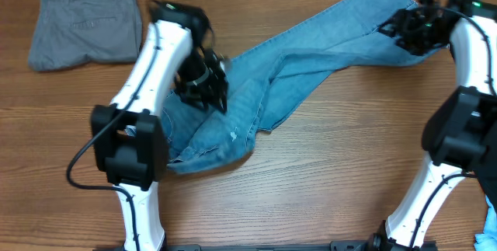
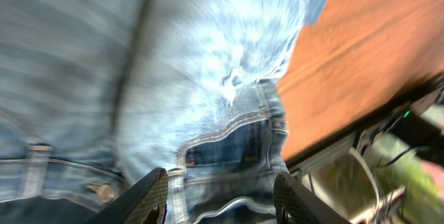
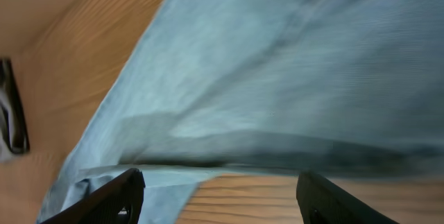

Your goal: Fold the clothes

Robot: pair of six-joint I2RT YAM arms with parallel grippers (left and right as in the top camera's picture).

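The light blue denim jeans (image 1: 295, 64) lie spread diagonally across the wooden table, waist at lower left, legs running to the upper right with frayed hems near the top edge. My left gripper (image 1: 203, 88) hovers over the waist and pocket area; in the left wrist view its fingers (image 2: 220, 200) are open with the waistband, button and pocket (image 2: 229, 141) between and beyond them. My right gripper (image 1: 410, 32) is by the leg ends; in the right wrist view its fingers (image 3: 218, 196) are wide open above the leg fabric (image 3: 277, 78) and bare wood.
Folded grey trousers (image 1: 85, 26) lie at the table's back left corner. A dark object (image 3: 14, 113) shows at the left edge of the right wrist view. The table's front edge and frame (image 2: 361, 141) appear in the left wrist view.
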